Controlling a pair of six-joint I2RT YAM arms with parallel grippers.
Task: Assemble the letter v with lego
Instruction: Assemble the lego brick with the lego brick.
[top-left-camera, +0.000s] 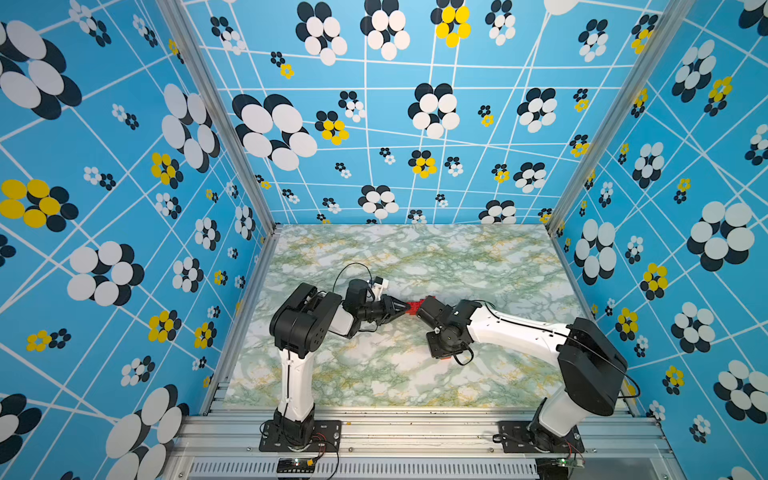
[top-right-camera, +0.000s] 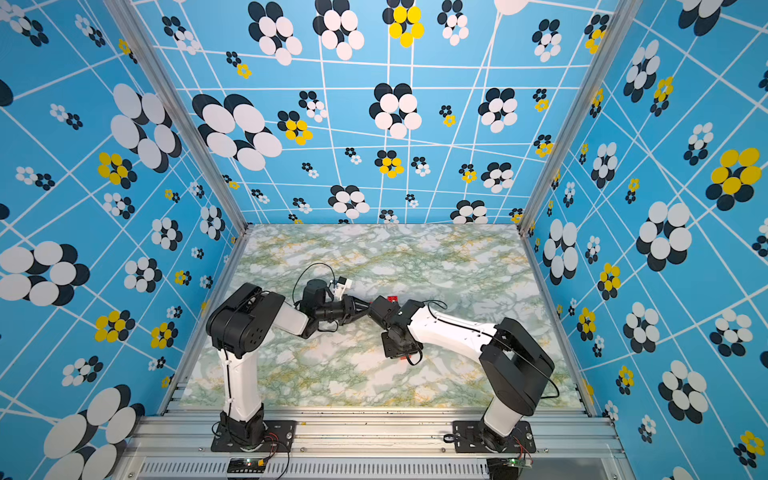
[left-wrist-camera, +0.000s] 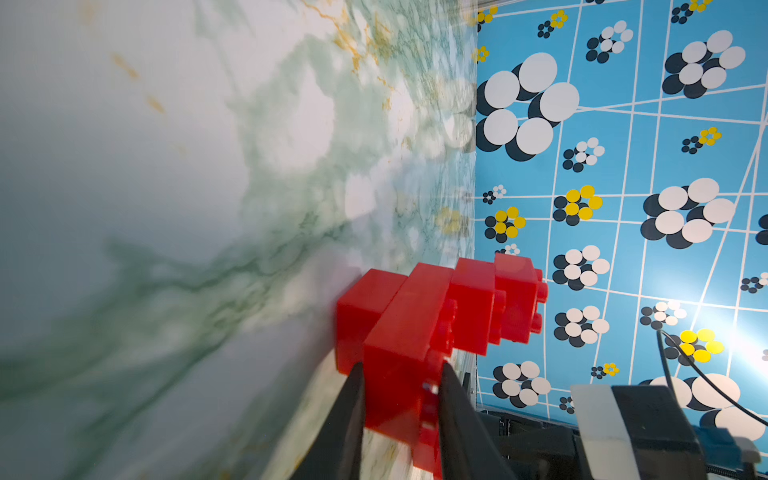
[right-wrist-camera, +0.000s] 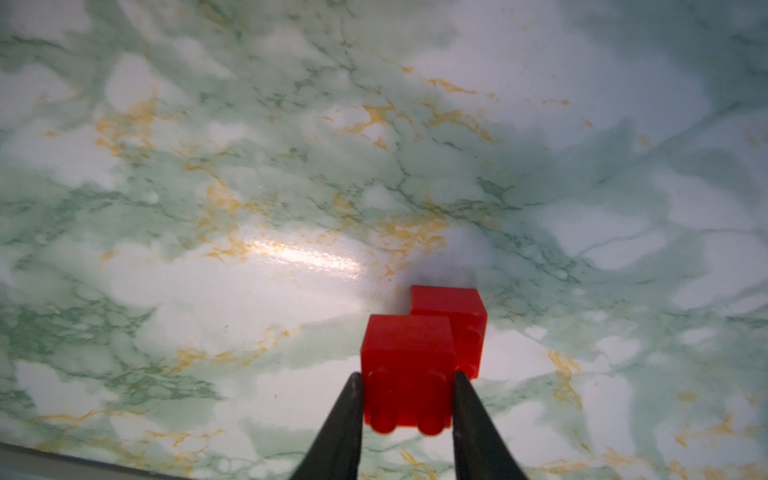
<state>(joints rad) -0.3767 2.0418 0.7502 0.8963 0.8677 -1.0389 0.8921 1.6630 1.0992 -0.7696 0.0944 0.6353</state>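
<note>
In the left wrist view my left gripper (left-wrist-camera: 401, 374) is shut on the long brick (left-wrist-camera: 405, 336) of a stepped cluster of red lego. Short bricks (left-wrist-camera: 473, 303) step away from the long one, so the cluster forms part of the letter v and hangs just above the marbled table (left-wrist-camera: 166, 208). My right gripper (right-wrist-camera: 407, 380) is shut on a short red brick (right-wrist-camera: 407, 357), which is joined to a second one (right-wrist-camera: 455, 316). In both top views the two arms meet mid-table around the red lego (top-left-camera: 413, 306) (top-right-camera: 391, 298). The right gripper's tips are hidden there under its own wrist.
The green-and-white marbled table (top-left-camera: 415, 374) is enclosed by blue flower-patterned walls (top-left-camera: 124, 208) on three sides. Aluminium rails (top-left-camera: 415, 432) carry both arm bases along the front edge. A black cable (left-wrist-camera: 685, 365) and an arm part show near the left gripper.
</note>
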